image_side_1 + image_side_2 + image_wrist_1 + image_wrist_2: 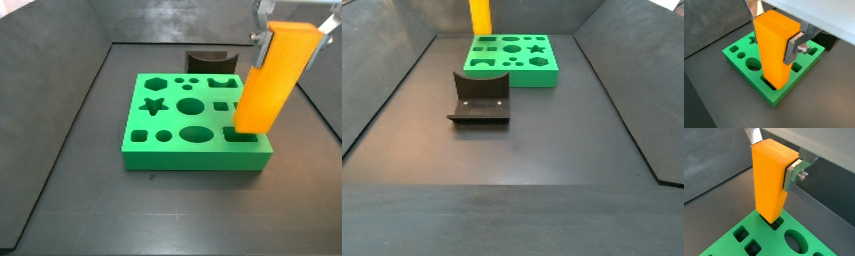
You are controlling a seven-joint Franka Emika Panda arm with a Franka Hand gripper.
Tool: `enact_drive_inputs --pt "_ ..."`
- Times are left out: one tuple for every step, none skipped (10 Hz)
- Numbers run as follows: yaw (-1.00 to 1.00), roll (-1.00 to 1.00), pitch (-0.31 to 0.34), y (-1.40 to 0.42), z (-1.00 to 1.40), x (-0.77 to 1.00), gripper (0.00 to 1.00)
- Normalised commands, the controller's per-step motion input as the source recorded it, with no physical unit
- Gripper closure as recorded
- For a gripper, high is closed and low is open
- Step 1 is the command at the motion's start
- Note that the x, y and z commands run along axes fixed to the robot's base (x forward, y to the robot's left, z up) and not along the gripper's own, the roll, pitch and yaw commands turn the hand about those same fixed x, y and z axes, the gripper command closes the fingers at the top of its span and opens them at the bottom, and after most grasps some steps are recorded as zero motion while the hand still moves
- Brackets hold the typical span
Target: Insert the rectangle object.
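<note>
The rectangle object (774, 47) is a tall orange-yellow block, held upright. My gripper (774, 27) is shut on its upper part, one silver finger (793, 47) on each side. It shows in both wrist views (771, 178) and both side views (267, 85) (480, 15). Its lower end is just above the rectangular hole at a corner of the green board (747, 75), which has several shaped holes (174, 120). All of the block's length is still above the board (757, 240). The gripper body (287, 15) is mostly cut off at the frame top.
A small dark curved block, the fixture (480, 97) (211, 63), stands on the dark floor beside the green board (516, 58); it also shows behind the board. Sloped dark walls (54, 110) enclose the floor on all sides.
</note>
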Motion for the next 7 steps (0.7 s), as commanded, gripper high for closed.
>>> enact_drive_inputs --pt "0.0 -0.09 -0.023 0.0 -0.22 -0.08 1.0" --pt "0.0 -0.06 0.0 0.0 -0.23 0.0 1.0" --pt "0.0 -0.06 0.0 0.0 -0.24 0.0 1.0" --pt "-0.04 -0.09 0.0 0.0 -0.22 0.0 1.0" --pt "-0.09 -0.09 0.0 0.0 -0.23 -0.02 1.0" --pt "-0.15 -0.06 0.0 0.0 -0.2 -0.11 1.0" --pt "-0.2 -0.04 0.0 0.0 -0.13 -0.24 1.0"
